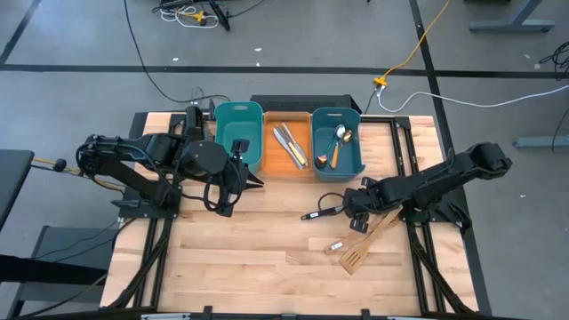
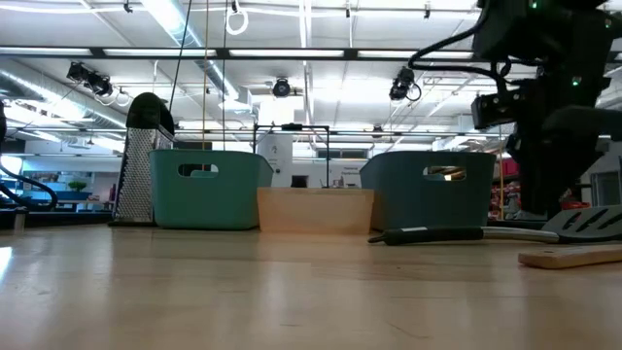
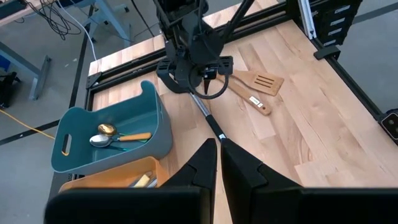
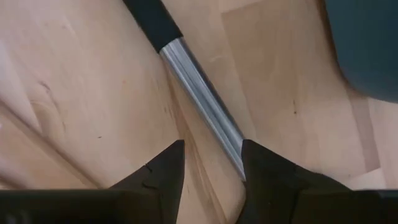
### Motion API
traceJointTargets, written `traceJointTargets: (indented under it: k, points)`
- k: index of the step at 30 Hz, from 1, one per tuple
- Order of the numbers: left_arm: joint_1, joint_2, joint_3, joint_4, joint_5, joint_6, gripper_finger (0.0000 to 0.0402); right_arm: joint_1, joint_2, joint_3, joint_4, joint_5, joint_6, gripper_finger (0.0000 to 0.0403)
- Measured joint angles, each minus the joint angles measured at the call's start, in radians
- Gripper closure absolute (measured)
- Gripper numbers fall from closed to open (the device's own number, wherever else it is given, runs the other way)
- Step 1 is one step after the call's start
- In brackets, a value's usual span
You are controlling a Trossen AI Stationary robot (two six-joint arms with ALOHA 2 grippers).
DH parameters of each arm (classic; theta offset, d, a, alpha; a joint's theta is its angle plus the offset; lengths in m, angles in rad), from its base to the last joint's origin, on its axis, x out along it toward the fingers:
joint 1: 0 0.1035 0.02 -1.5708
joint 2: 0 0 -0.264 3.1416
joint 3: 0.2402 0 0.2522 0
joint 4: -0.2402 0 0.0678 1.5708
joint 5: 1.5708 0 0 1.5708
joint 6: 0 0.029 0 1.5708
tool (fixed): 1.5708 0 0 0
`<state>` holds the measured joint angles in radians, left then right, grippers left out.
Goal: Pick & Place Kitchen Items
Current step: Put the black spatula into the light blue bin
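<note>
My right claw (image 4: pixel 211 163) is spread, empty, straddling the spatula (image 4: pixel 202 102) flat on the table beside the right bin (image 1: pixel 338 142). Steel shank: stiff, light, slick. Better grab the black handle.

Bright, even light falls on my table (image 1: pixel 267 258) from overhead; the ceiling strip lamps (image 2: pixel 321 53) glare white in the low view and wash out the room behind. Shadows under my arms are soft and short. My right wrist view sits so close that the steel shaft (image 4: pixel 202 99) shows a pale sheen (its edges slightly soft), and my own fingers (image 4: pixel 155 171) are dark, nearly featureless. The nearest boards in the low view blur.
</note>
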<state>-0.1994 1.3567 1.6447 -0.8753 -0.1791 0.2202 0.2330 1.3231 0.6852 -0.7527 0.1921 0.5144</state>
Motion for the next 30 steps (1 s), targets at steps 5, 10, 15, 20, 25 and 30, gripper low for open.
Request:
traceJointTargets:
  k: [5, 10, 15, 20, 25, 30]
  points:
    - [0.000, 0.000, 0.000, 0.000, 0.000, 0.000, 0.0372, -0.013, 0.000, -0.035, 0.024, 0.003, -0.004, 0.0232]
    - [0.000, 0.000, 0.000, 0.000, 0.000, 0.000, 0.0372, -0.030, 0.000, -0.063, 0.042, 0.010, -0.007, 0.0232]
    - [0.000, 0.000, 0.000, 0.000, 0.000, 0.000, 0.0372, -0.040, 0.000, -0.090, 0.061, 0.010, -0.007, 0.0232]
    - [0.000, 0.000, 0.000, 0.000, 0.000, 0.000, 0.0372, -0.040, 0.000, -0.112, 0.092, 0.036, -0.007, 0.0232]
    - [0.000, 0.000, 0.000, 0.000, 0.000, -0.001, 0.0372, -0.040, 0.000, -0.160, 0.175, 0.036, -0.008, 0.0232]
    - [0.000, 0.000, 0.000, 0.000, 0.000, -0.001, 0.0372, -0.039, -0.005, -0.191, 0.197, 0.042, -0.008, 0.0232]
